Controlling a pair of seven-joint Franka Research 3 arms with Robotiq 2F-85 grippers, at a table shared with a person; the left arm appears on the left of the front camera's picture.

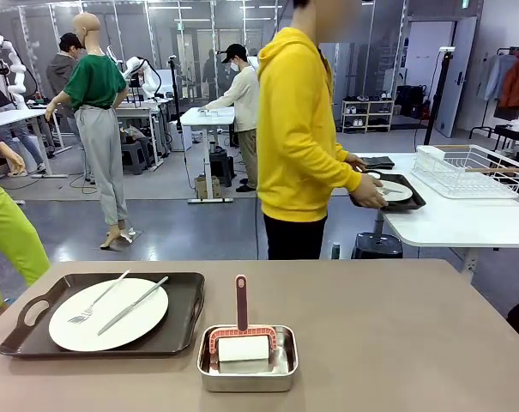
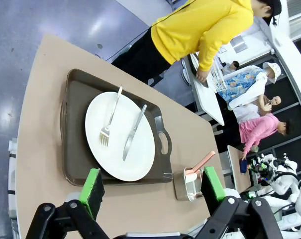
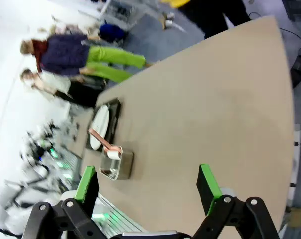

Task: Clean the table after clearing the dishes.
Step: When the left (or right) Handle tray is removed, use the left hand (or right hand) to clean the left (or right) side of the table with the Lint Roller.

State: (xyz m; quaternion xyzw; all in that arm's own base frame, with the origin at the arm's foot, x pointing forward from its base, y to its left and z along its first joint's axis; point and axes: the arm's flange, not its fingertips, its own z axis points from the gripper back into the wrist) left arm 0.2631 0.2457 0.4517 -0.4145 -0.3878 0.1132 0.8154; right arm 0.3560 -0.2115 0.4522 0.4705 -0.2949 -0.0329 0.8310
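Left hand [image 2: 152, 187] hangs above the bench [image 2: 41, 129], fingers wide apart, gripping nothing. A tray [image 2: 75, 134] with plate [image 2: 119, 135], fork [image 2: 109, 122] and knife [image 2: 134, 132] sits just past its fingertips. Right hand [image 3: 147, 185] is spread apart too, empty, with the roller pan [image 3: 118, 164] ahead of it. The person [image 1: 298, 129] holds the other tray [image 1: 411, 202] way off.

The left black two-finger gripper with green pads [image 2: 152, 188] hangs above the matte taupe-brown tabletop [image 2: 36, 124], jaws spread wide; the right black green-padded gripper [image 3: 146, 183] hovers likewise, fingers wide apart
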